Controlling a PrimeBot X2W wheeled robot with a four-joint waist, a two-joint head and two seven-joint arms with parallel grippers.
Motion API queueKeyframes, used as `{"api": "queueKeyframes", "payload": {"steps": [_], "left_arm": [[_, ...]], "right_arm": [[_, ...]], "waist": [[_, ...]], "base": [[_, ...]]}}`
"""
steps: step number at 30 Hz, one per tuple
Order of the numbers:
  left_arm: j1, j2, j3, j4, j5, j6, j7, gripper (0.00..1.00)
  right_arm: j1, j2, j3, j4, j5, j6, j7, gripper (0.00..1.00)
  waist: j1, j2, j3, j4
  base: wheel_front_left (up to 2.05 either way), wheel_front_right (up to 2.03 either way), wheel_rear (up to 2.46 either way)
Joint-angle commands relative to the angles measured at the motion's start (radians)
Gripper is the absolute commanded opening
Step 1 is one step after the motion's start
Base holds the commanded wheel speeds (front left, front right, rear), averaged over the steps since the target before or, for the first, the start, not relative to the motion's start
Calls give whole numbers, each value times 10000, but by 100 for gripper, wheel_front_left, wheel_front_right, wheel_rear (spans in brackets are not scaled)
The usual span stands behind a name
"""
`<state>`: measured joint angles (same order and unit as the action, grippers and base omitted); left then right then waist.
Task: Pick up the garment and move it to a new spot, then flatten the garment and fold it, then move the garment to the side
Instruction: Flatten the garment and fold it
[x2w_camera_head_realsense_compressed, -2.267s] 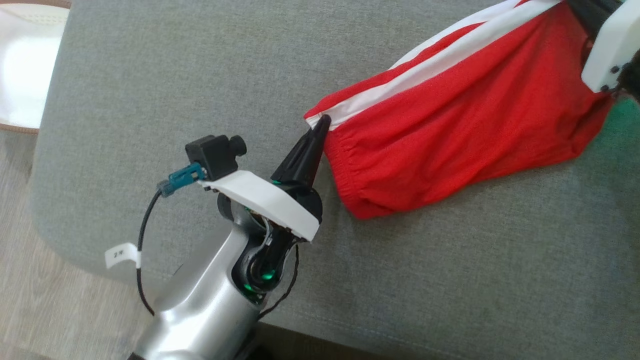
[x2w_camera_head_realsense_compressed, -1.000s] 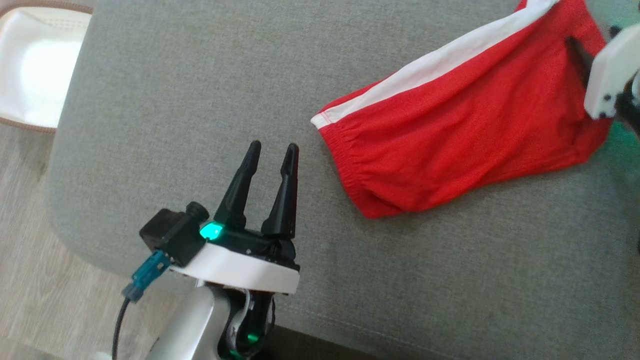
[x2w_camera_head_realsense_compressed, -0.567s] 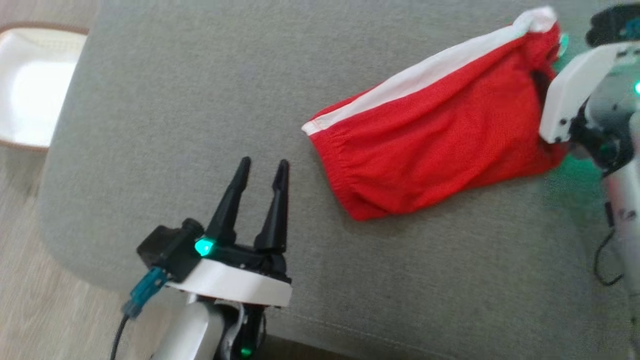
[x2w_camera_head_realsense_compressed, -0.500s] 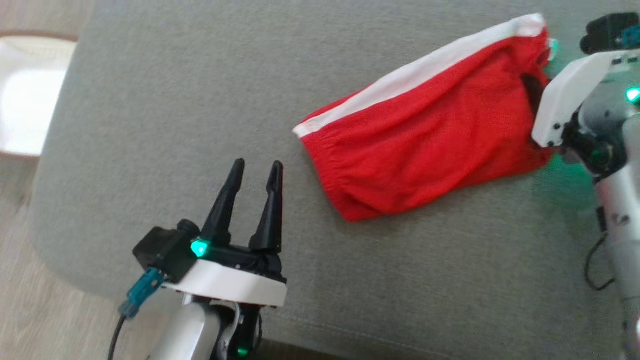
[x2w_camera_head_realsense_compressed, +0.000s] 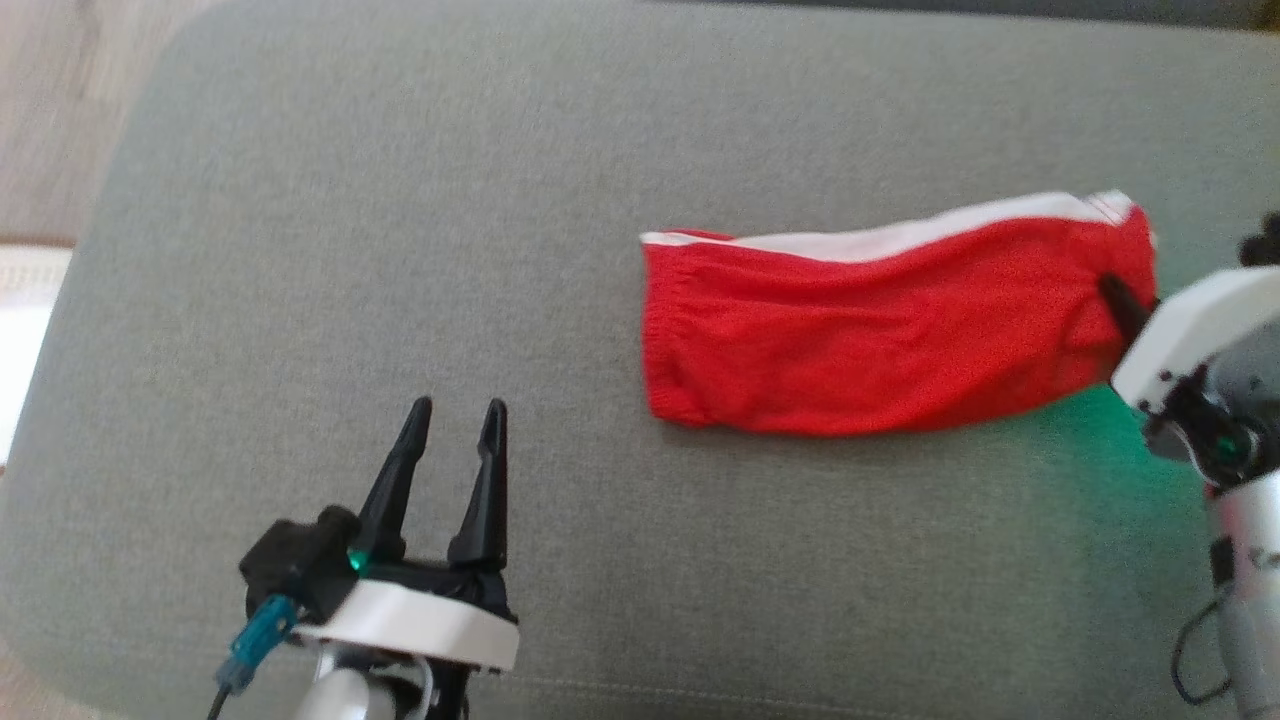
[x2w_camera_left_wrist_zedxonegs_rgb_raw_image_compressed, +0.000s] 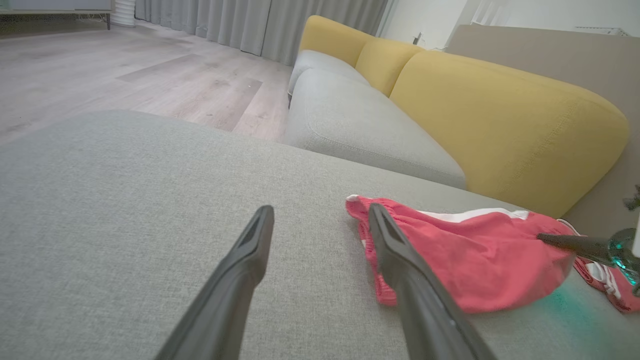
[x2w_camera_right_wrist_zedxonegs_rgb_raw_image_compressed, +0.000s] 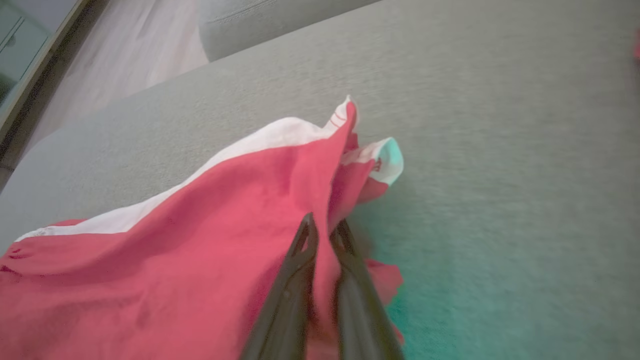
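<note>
One garment (x2w_camera_head_realsense_compressed: 880, 340) is all there is to handle: a pair of red shorts with a single white stripe along the far edge, lying lengthwise on the right half of a broad grey cushion (x2w_camera_head_realsense_compressed: 400, 200). Its gathered elastic end points toward the middle of the cushion and lies flat on the fabric. Two grippers are at work. The left gripper (x2w_camera_head_realsense_compressed: 457, 407) hovers over the near part of the cushion with its two dark fingers spread apart and nothing between them, well clear of the shorts and off to their near left. The right gripper (x2w_camera_right_wrist_zedxonegs_rgb_raw_image_compressed: 325, 222) has its two fingers pressed together on the right end of the shorts, pinching the red cloth, which rises in a fold up to the fingertips, while a small white corner of cloth pokes out just beyond them. A green glow (x2w_camera_head_realsense_compressed: 1090, 440) from that arm's light falls on the cushion beside the pinched end. From the left wrist, a scrap of red and white cloth shows past the right gripper's finger; I cannot tell whether it belongs to the same shorts. The cushion is a plain, woven grey with rounded corners. Beyond it stands a sofa with two grey seat cushions (x2w_camera_left_wrist_zedxonegs_rgb_raw_image_compressed: 360, 130) and three yellow back cushions (x2w_camera_left_wrist_zedxonegs_rgb_raw_image_compressed: 500, 125). Pale wood floor (x2w_camera_left_wrist_zedxonegs_rgb_raw_image_compressed: 125, 75) runs back to grey curtains (x2w_camera_left_wrist_zedxonegs_rgb_raw_image_compressed: 260, 25).
</note>
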<state>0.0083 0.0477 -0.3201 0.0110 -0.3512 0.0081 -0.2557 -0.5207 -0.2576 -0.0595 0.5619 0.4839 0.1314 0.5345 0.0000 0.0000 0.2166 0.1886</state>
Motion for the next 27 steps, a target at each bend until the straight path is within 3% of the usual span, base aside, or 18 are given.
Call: {"api": "queueKeyframes", "payload": {"steps": [1,12,16,21,27], "left_arm": [[48,26,471,-233,124,-43,-60,100],[302,26,644,69,261,-186,-60,100],[331,26,517,100,208,-145,-60,100],[332,26,340,148,109,-97,-61,100],[183,26,44,238,-19,-63,-61,100]], "right_arm": [[27,13,-208,-231,-41,-7,-251,0],[170,-244,-2203,350,-861,-7,-929,0],[-124,-208,-2428,193,-1300,-7,-933,0],[-367,336,-1826,-333,-1495,-7,-777,0],[-78,1512,408,-1208,-1438,-7,-417,0]], "waist": [[0,0,-503,-325],[0,0,-906,-302],[0,0,-893,-149],[0,0,-920,39],[0,0,-960,430]], "base": [[0,0,0],[0,0,0],[0,0,0],[0,0,0],[0,0,0]]}}
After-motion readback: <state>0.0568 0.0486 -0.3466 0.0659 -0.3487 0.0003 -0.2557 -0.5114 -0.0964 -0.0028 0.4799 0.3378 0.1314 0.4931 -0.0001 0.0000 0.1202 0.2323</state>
